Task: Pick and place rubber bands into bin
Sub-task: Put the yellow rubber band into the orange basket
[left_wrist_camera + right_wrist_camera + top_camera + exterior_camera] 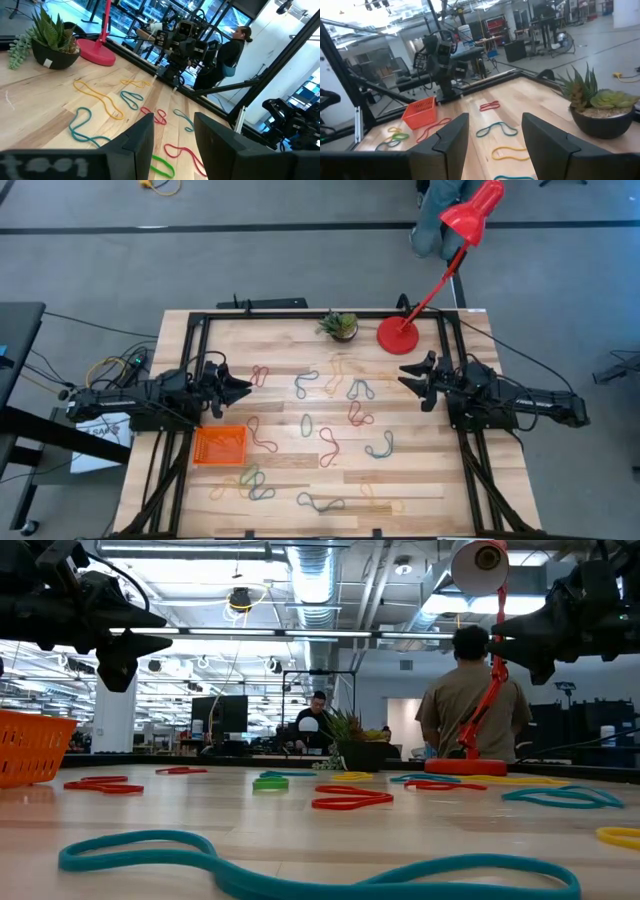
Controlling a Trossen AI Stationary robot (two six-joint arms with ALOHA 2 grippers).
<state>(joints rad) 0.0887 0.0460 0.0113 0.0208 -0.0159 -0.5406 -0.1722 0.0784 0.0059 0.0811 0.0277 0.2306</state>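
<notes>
wood table (420, 480), rubber bands (330, 435), workshop beyond

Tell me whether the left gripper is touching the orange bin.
Apart. The high view shows the left gripper beyond the bin, with bare table between them in the picture; the low view shows it hanging well above the tabletop, jaws open and empty.

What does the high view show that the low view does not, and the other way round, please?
Only the high view shows the inside of the orange bin, with no band visible in it, and the whole spread of rubber bands between the open left gripper and the open right gripper. Only the low view shows the room behind, with the head and back of a person standing beyond the table. Both show the bin, the bands, the red lamp and the potted plant.
</notes>
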